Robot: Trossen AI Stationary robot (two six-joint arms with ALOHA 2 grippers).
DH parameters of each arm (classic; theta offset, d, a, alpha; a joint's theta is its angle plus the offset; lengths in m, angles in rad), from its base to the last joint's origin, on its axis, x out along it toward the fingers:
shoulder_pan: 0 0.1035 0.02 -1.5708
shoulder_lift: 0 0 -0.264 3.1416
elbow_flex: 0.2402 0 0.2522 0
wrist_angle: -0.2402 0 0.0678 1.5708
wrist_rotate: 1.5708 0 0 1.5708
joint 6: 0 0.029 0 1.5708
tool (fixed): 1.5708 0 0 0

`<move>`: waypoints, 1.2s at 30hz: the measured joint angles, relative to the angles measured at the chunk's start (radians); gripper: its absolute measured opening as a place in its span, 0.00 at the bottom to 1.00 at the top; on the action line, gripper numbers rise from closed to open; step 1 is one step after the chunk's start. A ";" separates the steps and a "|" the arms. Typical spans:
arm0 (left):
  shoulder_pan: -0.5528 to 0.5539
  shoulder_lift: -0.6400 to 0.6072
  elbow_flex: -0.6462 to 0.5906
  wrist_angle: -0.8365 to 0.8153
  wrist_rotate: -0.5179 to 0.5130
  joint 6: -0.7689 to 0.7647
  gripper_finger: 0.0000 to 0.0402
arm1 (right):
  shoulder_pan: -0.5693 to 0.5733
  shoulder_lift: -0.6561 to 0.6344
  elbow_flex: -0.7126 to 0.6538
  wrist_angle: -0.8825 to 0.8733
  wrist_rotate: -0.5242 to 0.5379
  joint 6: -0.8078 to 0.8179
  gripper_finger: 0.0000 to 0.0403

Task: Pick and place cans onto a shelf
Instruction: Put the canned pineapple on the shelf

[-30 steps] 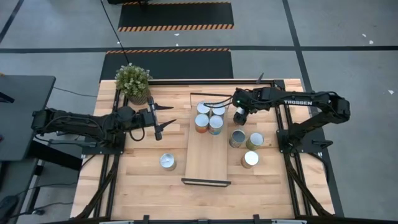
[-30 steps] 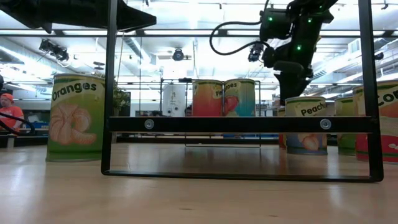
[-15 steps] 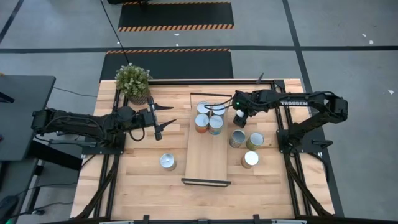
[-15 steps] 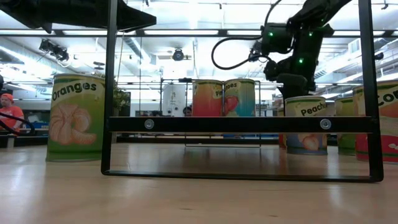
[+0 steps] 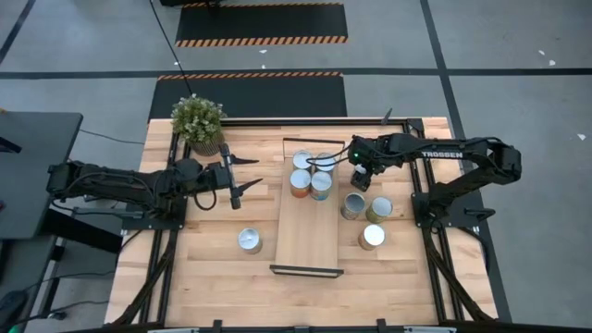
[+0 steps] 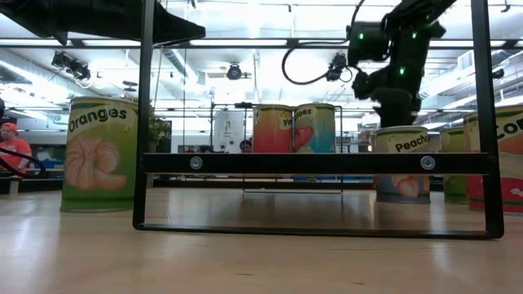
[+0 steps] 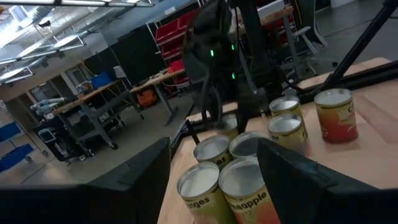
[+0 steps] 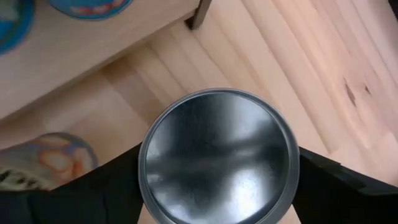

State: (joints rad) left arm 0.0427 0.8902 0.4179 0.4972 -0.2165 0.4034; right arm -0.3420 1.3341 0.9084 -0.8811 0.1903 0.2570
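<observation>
The shelf [image 5: 306, 231] is a light board lying mid-table, with several cans [image 5: 312, 173] upright on its far end. My right gripper [image 5: 362, 176] hangs just right of them, pointing steeply down, open around a silver-topped can [image 8: 217, 165] that it partly hides in the high view. Three more cans [image 5: 352, 205] [image 5: 378, 209] [image 5: 372, 237] stand on the table near it. One can [image 5: 249, 240] stands left of the shelf. My left gripper [image 5: 256, 171] waits level and open at the left, touching nothing. My right gripper has the can between its two fingers [image 8: 115, 186], one on each opposite side of the wall, just under the top rim [image 8: 147, 177]. The fingers come from above, slanting steeply down. The can sits upright with its lid toward the wrist camera; its base is hidden.
A potted plant [image 5: 197, 118] stands at the far left corner. The shelf's black wire rail [image 6: 315, 163] rises at its near end, another at the far end. In the low view a Peaches can [image 6: 400, 163] stands below my right gripper [image 6: 392, 102], and a person [image 6: 10, 147] shows far left.
My right gripper, hovering over the can beside the shelf, has settled slightly and drawn its fingers in toward the can's sides. That can has shifted slightly; the others have not moved.
</observation>
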 joint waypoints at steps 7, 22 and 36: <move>0.000 0.000 0.000 -0.004 0.000 -0.023 0.61 | 0.134 -0.017 0.154 -0.137 0.079 0.090 0.82; 0.000 0.001 0.000 -0.024 0.000 -0.053 0.61 | 0.533 0.053 0.373 -0.159 0.120 0.327 0.82; 0.000 0.001 0.000 -0.024 0.000 -0.060 0.61 | 0.614 0.448 0.657 -0.201 0.079 0.367 0.82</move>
State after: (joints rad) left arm 0.0429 0.8909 0.4183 0.4734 -0.2165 0.3431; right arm 0.2724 1.7822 1.5658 -1.0819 0.2695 0.6241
